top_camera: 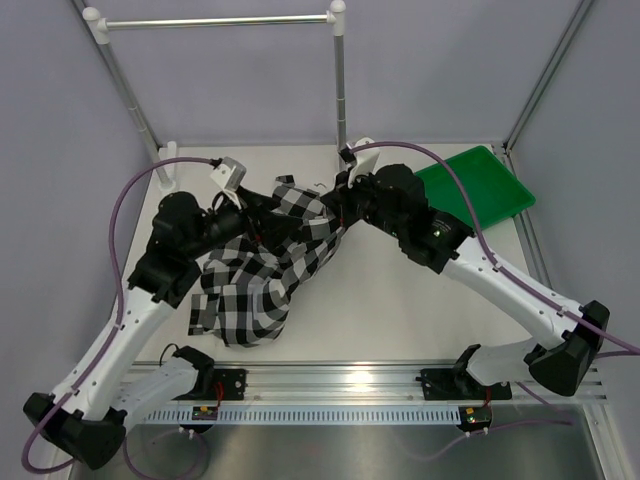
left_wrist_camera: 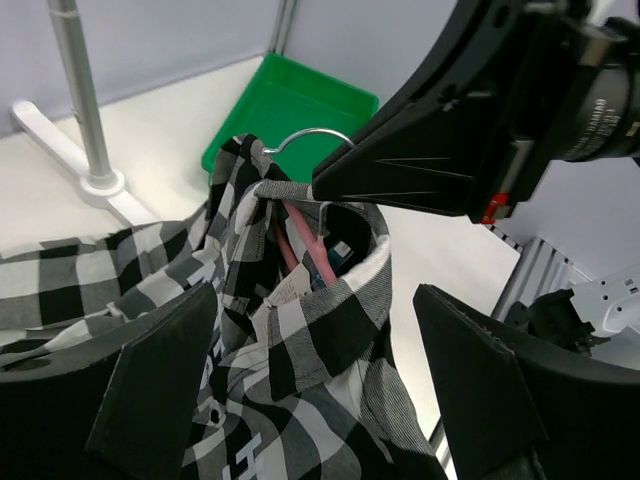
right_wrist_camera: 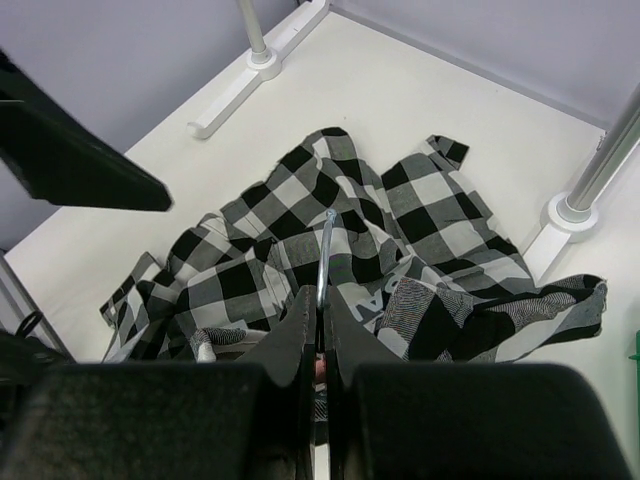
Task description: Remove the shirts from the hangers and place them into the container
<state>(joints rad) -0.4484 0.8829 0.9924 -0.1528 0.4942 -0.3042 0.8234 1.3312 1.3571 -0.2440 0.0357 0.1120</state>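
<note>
The black-and-white checked shirt [top_camera: 262, 275] hangs left of centre, its lower part crumpled on the table, still round the raised salmon-pink hanger [left_wrist_camera: 310, 248]. My right gripper [right_wrist_camera: 320, 300] is shut on the hanger's metal hook [right_wrist_camera: 324, 255] and holds it just above the collar [left_wrist_camera: 335, 300]. My left gripper [left_wrist_camera: 315, 385] is open; its fingers [left_wrist_camera: 150, 390] stand wide on either side of the collar without touching it. In the top view the left gripper [top_camera: 256, 214] and the right gripper [top_camera: 345, 203] meet over the shirt's upper end. The green container [top_camera: 478, 188] sits at the back right, with nothing in it.
A silver rail [top_camera: 215, 20] on two posts [top_camera: 340, 90] spans the back of the table. Post bases [left_wrist_camera: 100, 182] [right_wrist_camera: 570, 212] stand close to the shirt. An aluminium rail [top_camera: 350, 380] carries the arm bases at the near edge.
</note>
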